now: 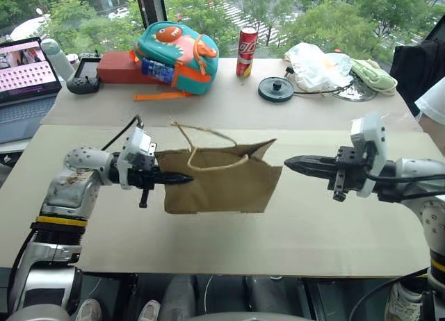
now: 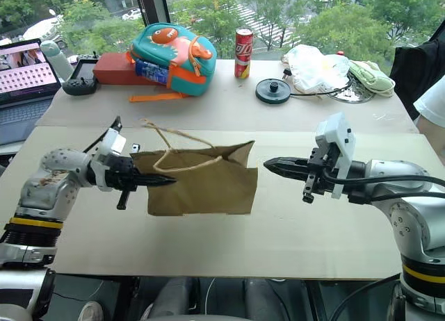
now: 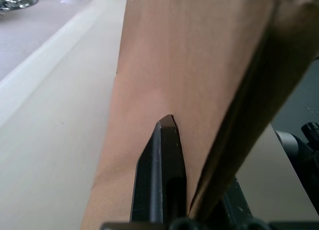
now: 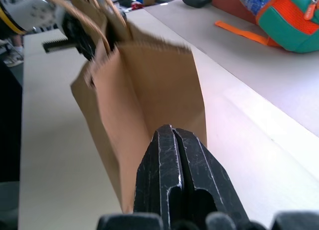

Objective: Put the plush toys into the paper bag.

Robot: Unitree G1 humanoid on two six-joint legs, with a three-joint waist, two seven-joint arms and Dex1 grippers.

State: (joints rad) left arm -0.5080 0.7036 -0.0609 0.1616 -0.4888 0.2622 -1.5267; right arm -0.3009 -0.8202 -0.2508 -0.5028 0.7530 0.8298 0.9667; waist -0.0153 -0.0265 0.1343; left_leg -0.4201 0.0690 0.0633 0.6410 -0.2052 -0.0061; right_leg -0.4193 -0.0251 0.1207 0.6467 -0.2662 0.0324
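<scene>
Left gripper (image 1: 182,178): fingers pressed together on the left edge of the paper bag (image 1: 226,184); the wall of the bag is pinched between them, as seen in the left wrist view.
Paper bag: held up off the table (image 1: 313,231) at centre, hanging flat from that one pinch, mouth facing far and up, barely parted; twine handles (image 1: 201,144) loop above the rim.
Right gripper (image 1: 295,164): fingers pressed together on nothing, just right of the bag, tips aimed at its right edge, apart from it.
Plush toys: not made out in these views; the far table carries a dinosaur backpack (image 1: 175,55), a red can (image 1: 246,51) and a white plastic bag (image 1: 314,64).
Step in hand (judged): setting the bag down.
Advice: the left fingers are to be spread next, the right kept shut and clear, and the bag let go without tearing the paper.
</scene>
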